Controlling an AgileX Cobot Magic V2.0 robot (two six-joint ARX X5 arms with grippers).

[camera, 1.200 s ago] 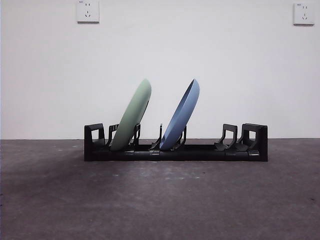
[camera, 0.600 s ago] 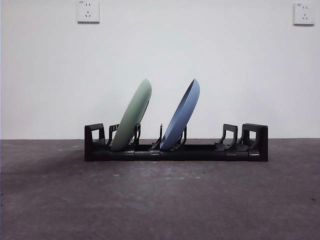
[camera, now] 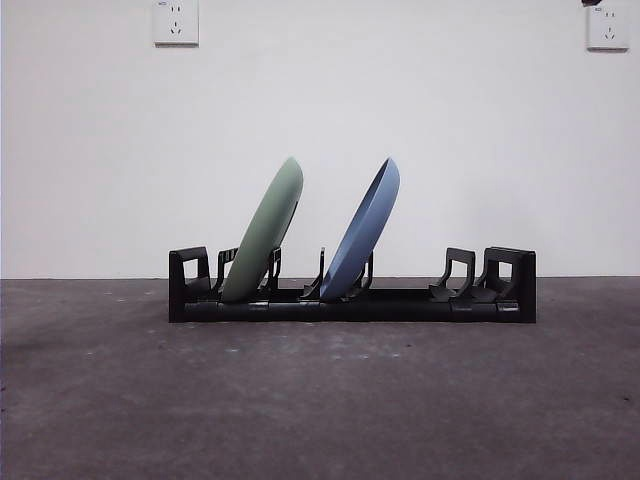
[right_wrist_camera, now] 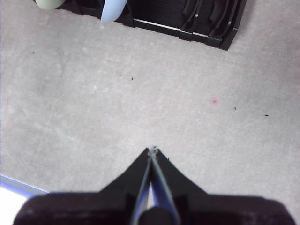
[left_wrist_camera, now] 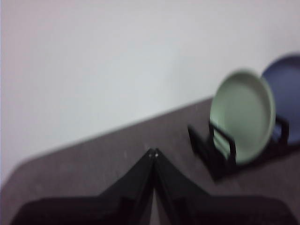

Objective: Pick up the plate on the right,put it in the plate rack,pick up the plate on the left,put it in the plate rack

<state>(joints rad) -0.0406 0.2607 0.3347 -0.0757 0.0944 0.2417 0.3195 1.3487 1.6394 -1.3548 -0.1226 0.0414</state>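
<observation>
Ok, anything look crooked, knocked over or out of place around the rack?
Nothing stands out. The green plate and blue plate both sit in the rack, leaning the same way between prongs. Both grippers, left and right, are shut and clear of it.

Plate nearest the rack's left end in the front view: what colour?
Pale green plate, plain, no pattern; the front view shows it best, beside the blue plate.

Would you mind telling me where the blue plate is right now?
In the front view, the blue plate stands tilted in the plate rack near its middle, just right of the green plate.
</observation>
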